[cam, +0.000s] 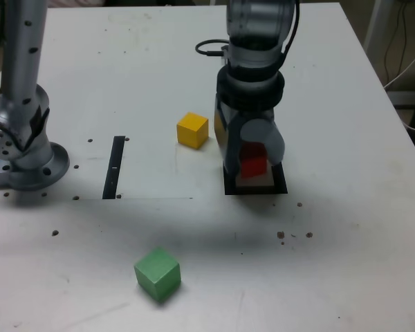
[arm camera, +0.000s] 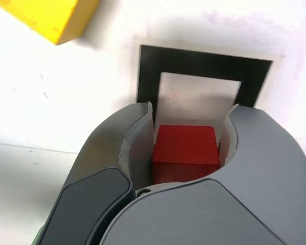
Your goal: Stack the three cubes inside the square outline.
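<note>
My claw (arm camera: 192, 115) is gripping the red cube (arm camera: 186, 143) over the square outline (arm camera: 204, 62); I'm aiming to centre it squarely before releasing gently.

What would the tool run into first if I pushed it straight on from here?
Likely the pale patch inside the black square, with the red block between the tool's fingers meeting it first; any remaining gap is unclear.

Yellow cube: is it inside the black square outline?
No, the exterior view shows the yellow cube on the bare tabletop, left of the square outline.
</note>
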